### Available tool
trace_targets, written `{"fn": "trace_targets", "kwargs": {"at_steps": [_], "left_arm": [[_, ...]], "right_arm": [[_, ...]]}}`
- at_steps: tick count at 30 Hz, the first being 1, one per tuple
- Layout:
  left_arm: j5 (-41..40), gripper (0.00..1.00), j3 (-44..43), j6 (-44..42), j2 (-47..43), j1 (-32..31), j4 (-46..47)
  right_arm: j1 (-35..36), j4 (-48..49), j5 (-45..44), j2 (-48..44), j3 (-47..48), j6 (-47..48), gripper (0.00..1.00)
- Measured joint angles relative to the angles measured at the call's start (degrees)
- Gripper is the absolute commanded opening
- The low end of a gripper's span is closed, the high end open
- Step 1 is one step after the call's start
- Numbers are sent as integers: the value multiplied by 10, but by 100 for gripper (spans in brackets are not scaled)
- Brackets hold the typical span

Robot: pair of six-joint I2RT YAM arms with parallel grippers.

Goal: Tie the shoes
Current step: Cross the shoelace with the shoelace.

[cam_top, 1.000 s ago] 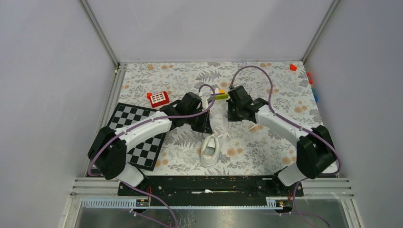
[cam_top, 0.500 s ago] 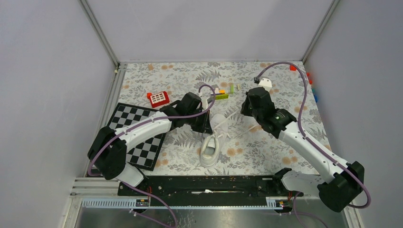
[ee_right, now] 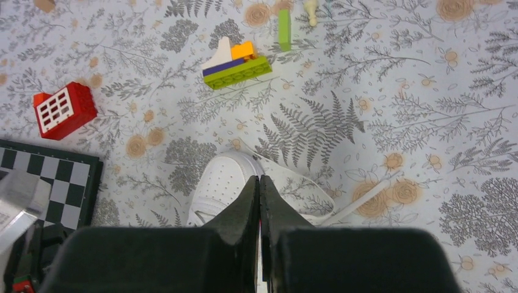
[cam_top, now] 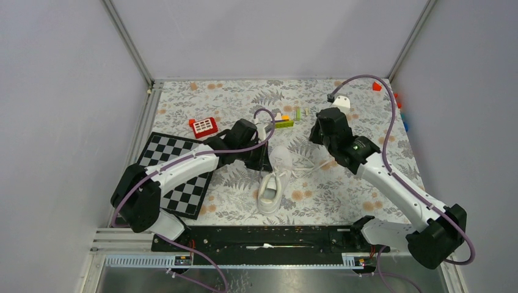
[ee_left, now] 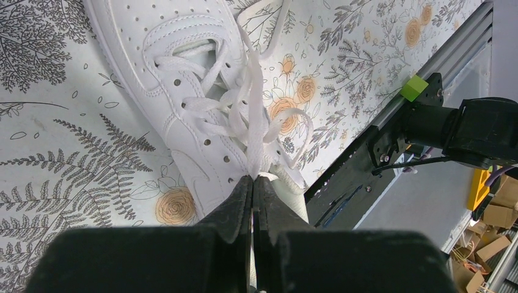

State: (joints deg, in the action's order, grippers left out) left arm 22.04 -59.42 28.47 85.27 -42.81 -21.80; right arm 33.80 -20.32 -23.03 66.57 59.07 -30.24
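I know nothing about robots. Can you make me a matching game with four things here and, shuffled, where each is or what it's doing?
1. all-white low-top sneaker
2. red toy block with a white grid
3. black-and-white chequered board
4. left gripper

A. shut on a white lace
B. partly under the left arm
C. middle of the flowered cloth
D. just beyond the board's far edge

Pairs: 1-C, 2-D, 3-B, 4-A

Your left arm (cam_top: 183, 166) and right arm (cam_top: 397, 186) have white links and black joints. Each trails a purple cable (cam_top: 366, 77). The left gripper (ee_left: 253, 178) and right gripper (ee_right: 259, 178) are matte black.
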Motion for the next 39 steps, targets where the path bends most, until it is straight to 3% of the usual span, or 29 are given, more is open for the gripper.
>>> {"fn": "trace_targets", "kwargs": {"at_steps": [4, 7, 11, 17, 20, 23, 29, 39], "left_arm": [[-3, 12, 0, 0, -2, 0, 0], [-4, 18, 0, 1, -6, 0, -3], [-5, 27, 0, 0, -6, 0, -10], [-5, 56, 0, -2, -9, 1, -16], [-7, 65, 0, -3, -16, 1, -21], [-9, 64, 0, -4, -26, 4, -23], [-19, 44, 0, 22, -29, 29, -23], [-42, 43, -27, 71, 21, 92, -31]], "right_arm": [[-1, -6, 14, 31, 32, 2, 33], [-2, -15, 59, 54, 35, -10, 46], [-2, 0, 156, 58, -19, -54, 47], [-2, 14, 258, 57, -102, -112, 47], [-2, 22, 279, 58, -105, -128, 47], [-2, 37, 297, 63, -104, -138, 47], [-2, 46, 308, 78, -103, -147, 47], [-2, 39, 315, 105, -81, -155, 45]]}}
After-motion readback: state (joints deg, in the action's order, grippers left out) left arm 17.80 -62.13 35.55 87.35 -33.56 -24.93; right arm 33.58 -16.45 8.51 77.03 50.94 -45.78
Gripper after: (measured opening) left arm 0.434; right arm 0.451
